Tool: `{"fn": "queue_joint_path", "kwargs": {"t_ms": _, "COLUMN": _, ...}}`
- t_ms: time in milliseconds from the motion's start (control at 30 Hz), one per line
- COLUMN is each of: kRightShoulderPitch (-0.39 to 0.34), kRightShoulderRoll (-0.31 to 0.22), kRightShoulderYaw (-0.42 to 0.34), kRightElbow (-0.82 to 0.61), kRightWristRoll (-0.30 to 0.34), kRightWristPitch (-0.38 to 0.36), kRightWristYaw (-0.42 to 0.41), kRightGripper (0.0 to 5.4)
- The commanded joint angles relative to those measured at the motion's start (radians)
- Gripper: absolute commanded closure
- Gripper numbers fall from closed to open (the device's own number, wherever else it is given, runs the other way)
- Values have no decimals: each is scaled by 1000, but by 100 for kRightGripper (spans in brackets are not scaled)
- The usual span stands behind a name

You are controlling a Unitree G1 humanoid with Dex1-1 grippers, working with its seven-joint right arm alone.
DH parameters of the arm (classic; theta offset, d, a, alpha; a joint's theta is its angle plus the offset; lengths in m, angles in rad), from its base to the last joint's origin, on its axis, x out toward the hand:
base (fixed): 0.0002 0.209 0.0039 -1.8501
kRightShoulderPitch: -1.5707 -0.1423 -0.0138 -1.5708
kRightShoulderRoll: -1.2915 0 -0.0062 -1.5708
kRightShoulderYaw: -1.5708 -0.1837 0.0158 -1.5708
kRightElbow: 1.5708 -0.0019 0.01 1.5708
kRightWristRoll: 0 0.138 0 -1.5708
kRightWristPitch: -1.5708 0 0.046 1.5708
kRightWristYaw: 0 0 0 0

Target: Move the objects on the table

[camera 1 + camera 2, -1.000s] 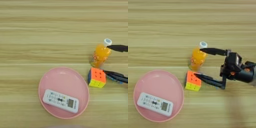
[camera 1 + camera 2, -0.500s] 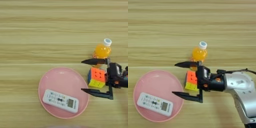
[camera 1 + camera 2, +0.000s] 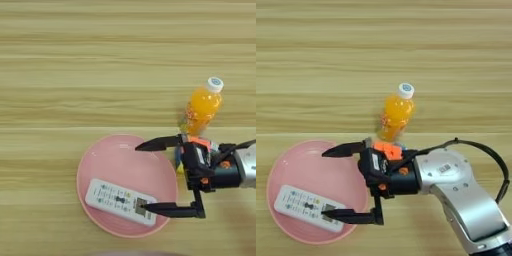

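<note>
My right gripper (image 3: 141, 177) hangs open over the right half of the pink plate (image 3: 107, 160), its two black fingers spread wide. The lower fingertip (image 3: 146, 207) lies at the right end of the white remote control (image 3: 115, 200), which rests in the plate. The puzzle cube (image 3: 178, 165) is partly hidden under the gripper's body; some of its orange top still shows. The orange juice bottle (image 3: 201, 106) with its white cap stands upright on the table (image 3: 60, 60), just behind the gripper's wrist and apart from it.
The silver forearm (image 3: 466, 195) comes in from the lower right corner, with a black cable looping above it. Bare wood stretches across the far and left parts of the table.
The gripper has moved left, from around the puzzle cube to over the plate. Its fingers have stayed spread. The cube, visible before, is now partly covered by the gripper's body.
</note>
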Motion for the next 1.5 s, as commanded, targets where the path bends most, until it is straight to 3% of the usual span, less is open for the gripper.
{"fn": "queue_joint_path", "kwargs": {"t_ms": 33, "kRightShoulderPitch": -52, "kRightShoulderRoll": -24, "kRightShoulderYaw": 23, "kRightElbow": -40, "kRightWristRoll": -36, "kRightWristPitch": 6, "kRightWristYaw": -37, "kRightGripper": 2}}
{"fn": "queue_joint_path", "kwargs": {"t_ms": 533, "kRightShoulderPitch": -88, "kRightShoulderRoll": 6, "kRightShoulderYaw": 174, "kRightElbow": 0, "kRightWristRoll": -216, "kRightWristPitch": 0, "kRightWristYaw": -84, "kRightGripper": 2}}
{"fn": "queue_joint_path", "kwargs": {"t_ms": 900, "kRightShoulderPitch": -115, "kRightShoulderRoll": 36, "kRightShoulderYaw": 244, "kRightElbow": 57, "kRightWristRoll": -265, "kRightWristPitch": 60, "kRightWristYaw": -95, "kRightGripper": 2}}
{"fn": "queue_joint_path", "kwargs": {"t_ms": 1500, "kRightShoulderPitch": -140, "kRightShoulderRoll": 66, "kRightShoulderYaw": 285, "kRightElbow": 152, "kRightWristRoll": -325, "kRightWristPitch": 19, "kRightWristYaw": -104, "kRightGripper": 2}}
